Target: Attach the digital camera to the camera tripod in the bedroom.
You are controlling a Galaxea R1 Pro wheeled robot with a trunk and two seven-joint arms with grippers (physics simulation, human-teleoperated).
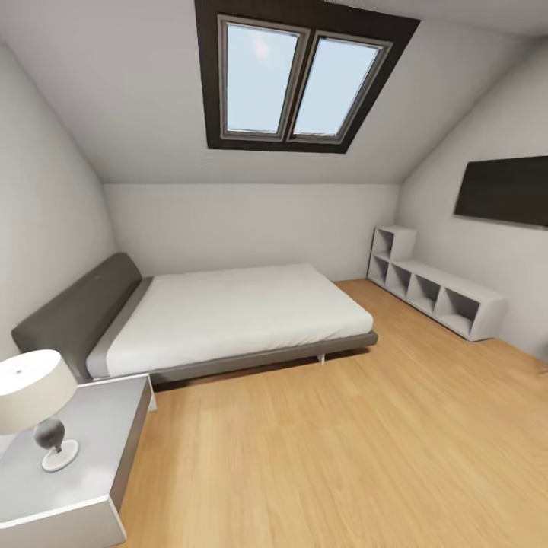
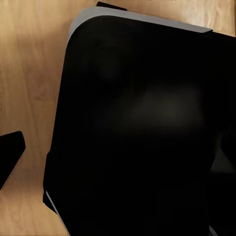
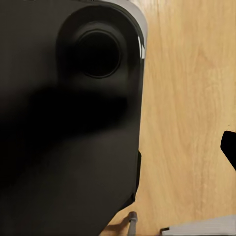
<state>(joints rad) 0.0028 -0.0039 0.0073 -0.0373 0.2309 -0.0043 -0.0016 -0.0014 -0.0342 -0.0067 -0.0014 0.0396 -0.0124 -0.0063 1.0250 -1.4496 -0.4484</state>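
Here I look from my head camera into the bedroom. A bed (image 1: 228, 320) with a grey headboard (image 1: 76, 312) and a pale mattress stands against the left wall, under a sloped ceiling with a double skylight (image 1: 301, 76). To the right, a low white cube shelf (image 1: 434, 289) runs along the wall, with one taller cube at its far end, and a dark panel (image 1: 506, 189) hangs on the wall above it. Near me, at the left, a grey nightstand (image 1: 99, 457) stands just beside the bed, and a lamp (image 1: 34, 403) with a cream shade and a dark round body is upright on it. The floor (image 1: 342, 457) is light wood planks.

In the left wrist view I see a large black rounded body (image 2: 137, 128) with a thin grey edge, over the wood floor (image 2: 29, 73). A small black tip (image 2: 10, 152) comes in at one border; I cannot tell what it is. In the right wrist view a similar black body (image 3: 69, 137) carries a round recess (image 3: 98, 53), also above the floor (image 3: 187, 98), and a pale grey corner (image 3: 206, 227) is at the border.

I cannot tell if my left gripper or my right gripper is open or closed. I cannot tell where the camera and the tripod are from these pictures.
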